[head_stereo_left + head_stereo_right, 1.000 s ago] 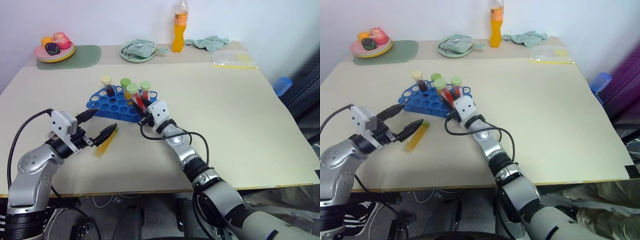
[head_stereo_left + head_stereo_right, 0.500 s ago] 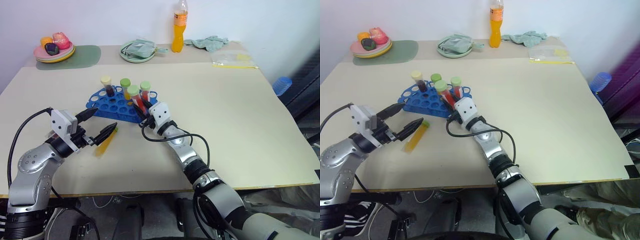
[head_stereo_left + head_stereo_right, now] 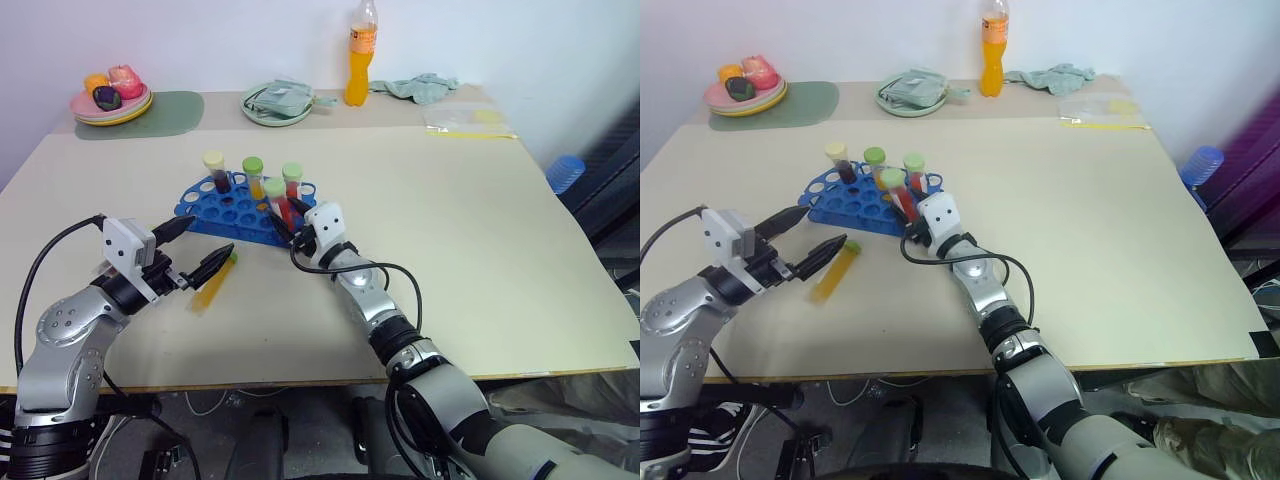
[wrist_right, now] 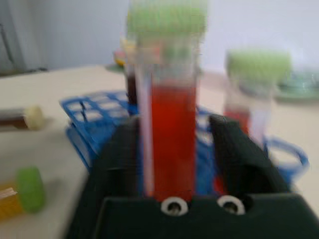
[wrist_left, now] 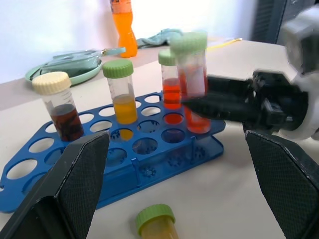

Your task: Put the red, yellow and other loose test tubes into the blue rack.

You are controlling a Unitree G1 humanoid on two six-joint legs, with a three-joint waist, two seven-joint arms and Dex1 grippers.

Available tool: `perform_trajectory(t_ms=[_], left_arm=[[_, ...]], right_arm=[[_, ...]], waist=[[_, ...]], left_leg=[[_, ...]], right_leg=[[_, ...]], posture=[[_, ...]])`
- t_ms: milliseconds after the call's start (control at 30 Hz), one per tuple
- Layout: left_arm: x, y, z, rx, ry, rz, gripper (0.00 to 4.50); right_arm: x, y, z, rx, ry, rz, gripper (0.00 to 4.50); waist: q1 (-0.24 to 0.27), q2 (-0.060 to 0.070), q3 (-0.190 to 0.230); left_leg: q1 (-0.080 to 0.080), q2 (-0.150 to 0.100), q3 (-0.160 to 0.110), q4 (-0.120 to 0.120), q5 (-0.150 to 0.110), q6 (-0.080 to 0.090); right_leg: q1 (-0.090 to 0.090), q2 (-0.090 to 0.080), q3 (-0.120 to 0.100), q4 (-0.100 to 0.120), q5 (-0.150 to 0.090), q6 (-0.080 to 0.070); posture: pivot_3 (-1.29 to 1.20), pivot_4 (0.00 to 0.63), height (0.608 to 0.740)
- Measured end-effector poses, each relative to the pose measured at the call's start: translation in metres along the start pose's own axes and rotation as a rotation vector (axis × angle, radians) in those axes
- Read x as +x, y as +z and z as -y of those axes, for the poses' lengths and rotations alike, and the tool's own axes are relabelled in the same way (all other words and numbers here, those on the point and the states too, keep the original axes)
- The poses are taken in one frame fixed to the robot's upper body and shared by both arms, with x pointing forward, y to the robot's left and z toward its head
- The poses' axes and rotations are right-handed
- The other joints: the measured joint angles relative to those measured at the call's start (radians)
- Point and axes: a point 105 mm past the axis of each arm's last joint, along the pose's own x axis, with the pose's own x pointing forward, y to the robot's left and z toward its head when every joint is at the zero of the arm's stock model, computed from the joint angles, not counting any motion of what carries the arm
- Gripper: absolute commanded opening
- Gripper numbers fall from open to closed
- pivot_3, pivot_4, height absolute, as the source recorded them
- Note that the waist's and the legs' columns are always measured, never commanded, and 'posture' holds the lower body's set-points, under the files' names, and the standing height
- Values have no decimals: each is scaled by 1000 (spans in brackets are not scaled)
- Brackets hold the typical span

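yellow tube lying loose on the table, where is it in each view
Left eye: yellow tube by left gripper, near blue rack.
Right eye: tube, same spot.
Left wrist: tube in front of rack.
Right wrist: tube beside rack.
Landmark: blue rack.

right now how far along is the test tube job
Done: four tubes stand in the blue rack. In hand: the right end effector, open, brackets a red tube in its hole. Left: a yellow tube and a maroon tube lie on the table.
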Motion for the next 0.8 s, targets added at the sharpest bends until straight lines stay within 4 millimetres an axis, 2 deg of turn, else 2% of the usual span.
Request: perform_trajectory(t_ms=[33,67,167,300,467,567,667,733,800], left_arm=[[0,0,0,2,-1,1,4500],[0,1,0,2,-2,2,4500],[0,1,1,3,-2,2,4500],[-3,-1,4,4,-13,-13,4500],[-19,-11,0,-4,3,-143,4500],[-20,-10,-3,-16,41,-218,4500],[-19,-2,-9,-44,80,-307,4500],[-20,3,-10,-49,81,-364,4500],[-28,-1,-9,-64,51,-490,4500]], right_arm=[[0,0,0,1,2,1,4380],[0,0,0,1,3,1,4452],[-1,5,0,-7,11,22,4452],[-15,16,8,-99,44,65,4452],[-65,12,54,-207,26,-26,4452],[-90,18,67,-209,72,-64,4452],[-106,41,60,-167,209,-36,4452],[-109,60,50,-144,303,8,4452],[-113,76,35,-101,423,21,4452]], waist=[[0,0,0],[-2,0,0],[-2,0,0],[3,0,0],[4,0,0],[0,0,0],[-2,0,0],[-3,0,0],[-3,0,0]], left_leg=[[0,0,0,0,0,0],[0,0,0,0,0,0],[0,0,0,0,0,0],[-1,0,0,0,0,0],[-1,0,0,0,0,0],[-1,0,0,0,0,0],[0,0,0,0,0,0],[1,0,0,0,0,0],[1,0,0,0,0,0]], right_leg=[[0,0,0,0,0,0],[0,0,0,0,0,0],[-1,0,0,1,0,0],[0,0,0,0,0,0],[0,0,0,0,-1,0],[0,0,0,0,-1,0],[0,0,0,1,-1,1],[0,0,0,2,-2,3],[0,0,0,2,-3,3]], posture=[[0,150,740],[0,150,740],[0,150,740],[0,150,740],[0,150,740],[0,150,740],[0,150,740],[0,150,740],[0,150,740]])
